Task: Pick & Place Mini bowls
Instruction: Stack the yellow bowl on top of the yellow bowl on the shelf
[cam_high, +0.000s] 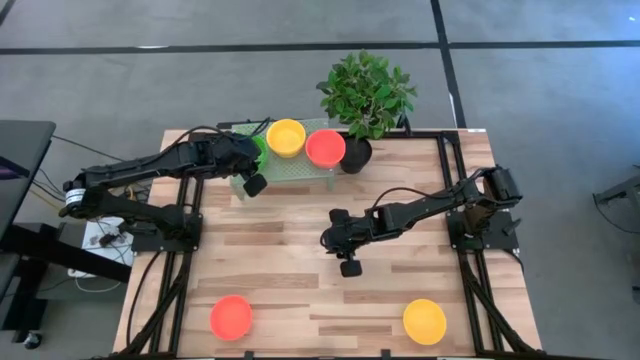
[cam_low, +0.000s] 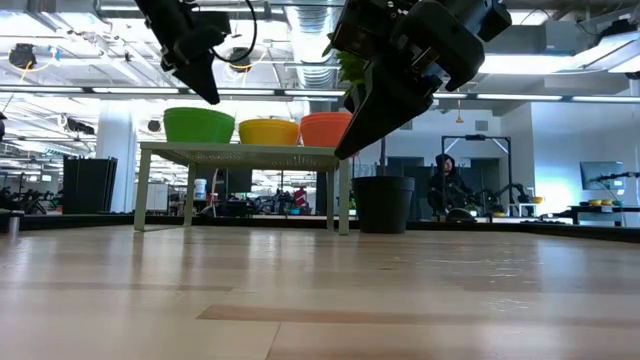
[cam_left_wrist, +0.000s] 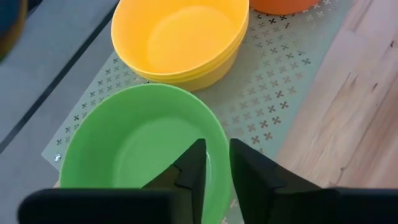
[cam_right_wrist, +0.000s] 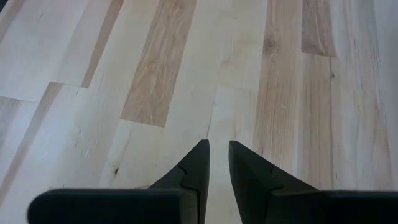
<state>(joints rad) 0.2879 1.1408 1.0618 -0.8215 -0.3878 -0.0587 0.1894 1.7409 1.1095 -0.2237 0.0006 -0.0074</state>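
A low pale green perforated stand (cam_high: 290, 168) at the table's far middle carries three mini bowls in a row: a green one (cam_left_wrist: 140, 149), a yellow one (cam_high: 286, 137) that looks like a stack of two, and a red-orange one (cam_high: 325, 148). Another red-orange bowl (cam_high: 231, 317) sits on the table near left, and a yellow one (cam_high: 424, 321) near right. My left gripper (cam_left_wrist: 217, 163) hovers slightly open just above the green bowl's rim, clear of it in the low view (cam_low: 210, 95). My right gripper (cam_high: 348, 266) hangs slightly open over bare wood at mid-table.
A black pot with a leafy green plant (cam_high: 365, 95) stands at the far edge beside the stand's right end. Bare wood lies between the stand and the two near bowls. Black frame rails (cam_high: 455, 190) run along both table sides. A person (cam_low: 443, 175) shows far behind the table.
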